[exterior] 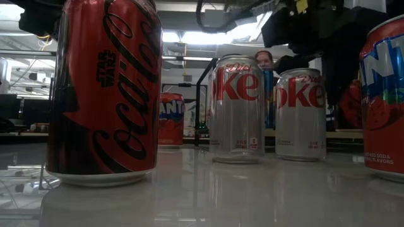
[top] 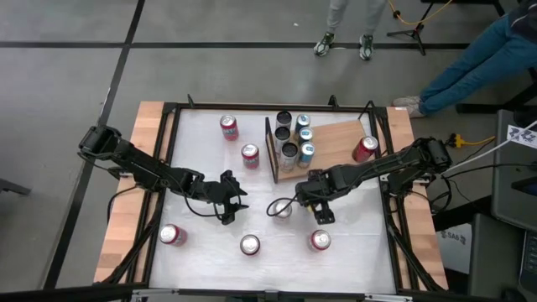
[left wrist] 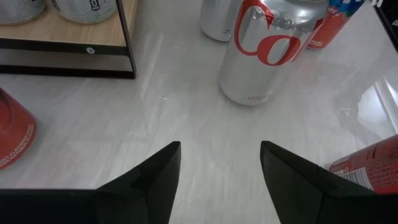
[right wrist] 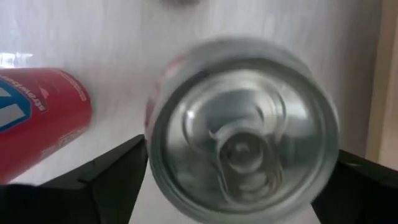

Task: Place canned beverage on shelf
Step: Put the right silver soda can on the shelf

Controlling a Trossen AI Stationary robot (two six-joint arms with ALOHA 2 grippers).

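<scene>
Silver can (top: 282, 209) stands upright on the white tabletop (top: 201, 252), just below centre of the high view, in front of the shelf's near edge. Right gripper (top: 295, 204) is over another silver can to its right, fingers spread wide on either side; the right wrist view looks straight down on the can's top (right wrist: 242, 130) with a dark finger (right wrist: 106, 177) flanking each side. Whether the pads actually touch the can, I cannot tell.

Shelf (top: 336, 138): light wooden board with a black upright frame at its left end, upper centre-right of the high view. Six cans cluster (top: 294, 137) at its framed end, dark, silver and blue tops. One red can (top: 364, 148) stands upright at the board's right end.

Left gripper (top: 226, 197) hovers left of centre, fingers partly apart, holding nothing; its wrist view shows bare table between the two fingers (left wrist: 149, 180) and a silver can (left wrist: 267, 50) ahead.

Loose red cans on the table: two upper left of the shelf (top: 229, 127) (top: 250, 155), three along the lower part (top: 171, 235) (top: 250, 245) (top: 320, 241).

Low view: a large red cola can (exterior: 104, 91) fills the left foreground, two silver diet cans (exterior: 237, 107) (exterior: 301, 113) mid-frame.

A person's legs (top: 344, 25) at the top edge, beyond the table.
</scene>
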